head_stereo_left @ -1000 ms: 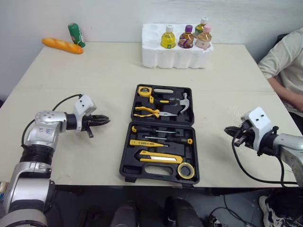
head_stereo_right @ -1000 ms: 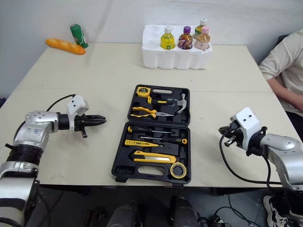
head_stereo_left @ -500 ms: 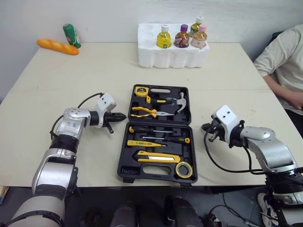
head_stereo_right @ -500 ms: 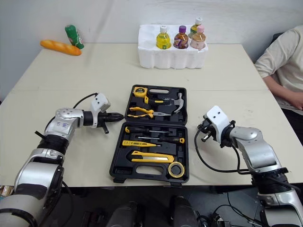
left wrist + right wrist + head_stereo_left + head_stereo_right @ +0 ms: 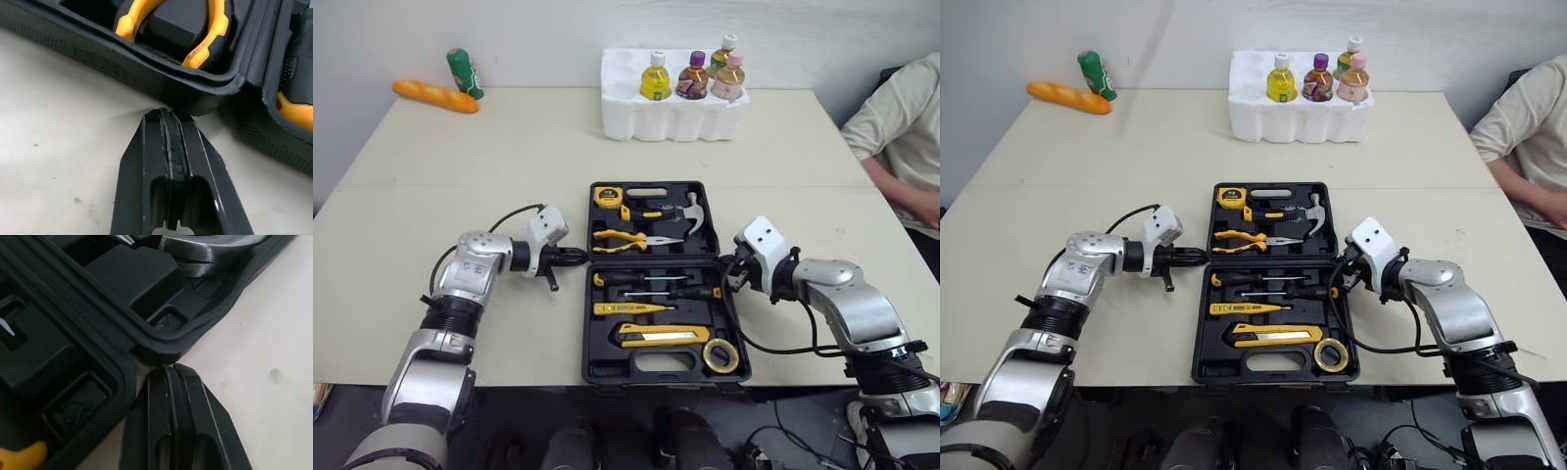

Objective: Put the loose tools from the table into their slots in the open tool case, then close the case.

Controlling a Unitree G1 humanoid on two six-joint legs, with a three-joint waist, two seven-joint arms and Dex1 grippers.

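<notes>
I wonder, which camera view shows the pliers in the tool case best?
The left eye view: the pliers lie whole in the tool case, yellow handles and steel tips visible. The right eye view shows the same. The left wrist view catches just their handle ends, close up.

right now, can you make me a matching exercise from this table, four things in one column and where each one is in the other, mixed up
Things
1. hammer
2. tape roll
3. bread
4. left gripper

Places
A. far left corner of the table, beside the green bottle
B. near right corner of the tool case
C. fingers shut, tip at the tool case's left side by the hinge
D. right side of the tool case's far half

Pairs: 1-D, 2-B, 3-A, 4-C
</notes>
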